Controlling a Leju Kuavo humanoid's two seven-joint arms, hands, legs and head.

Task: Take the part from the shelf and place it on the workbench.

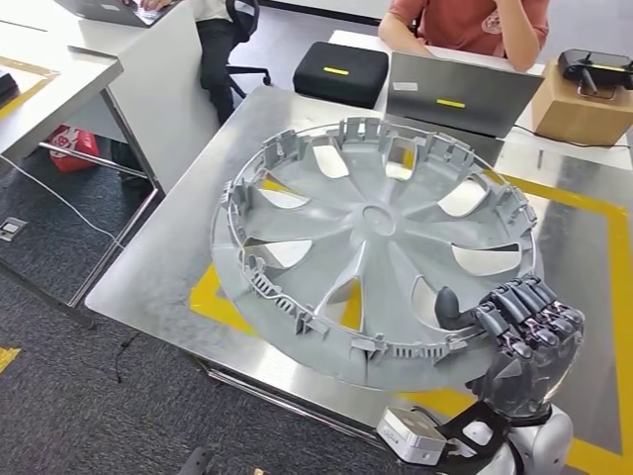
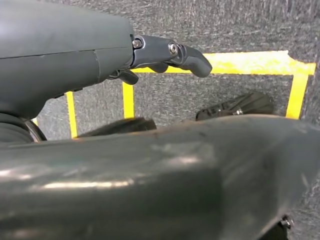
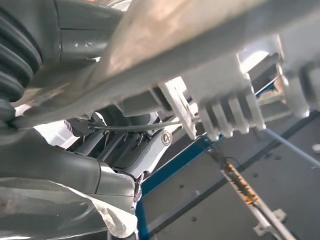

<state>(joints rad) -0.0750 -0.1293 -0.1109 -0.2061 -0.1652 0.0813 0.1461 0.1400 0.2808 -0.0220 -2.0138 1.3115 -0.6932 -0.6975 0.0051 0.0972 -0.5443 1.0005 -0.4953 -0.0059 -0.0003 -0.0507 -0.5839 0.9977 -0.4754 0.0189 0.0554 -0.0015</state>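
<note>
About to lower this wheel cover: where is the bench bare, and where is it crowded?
Bare metal lies on the workbench left of the wheel cover, up to its left edge, and on the right around the yellow tape. The far edge is crowded: black case, laptop, cardboard box. The right hand grips the near rim.

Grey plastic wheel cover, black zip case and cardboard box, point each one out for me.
Grey plastic wheel cover (image 1: 373, 220), head view, on its centre hub.
Black zip case (image 1: 339, 71), head view, on its top panel.
Cardboard box (image 1: 579, 111), head view, on its front face.
</note>
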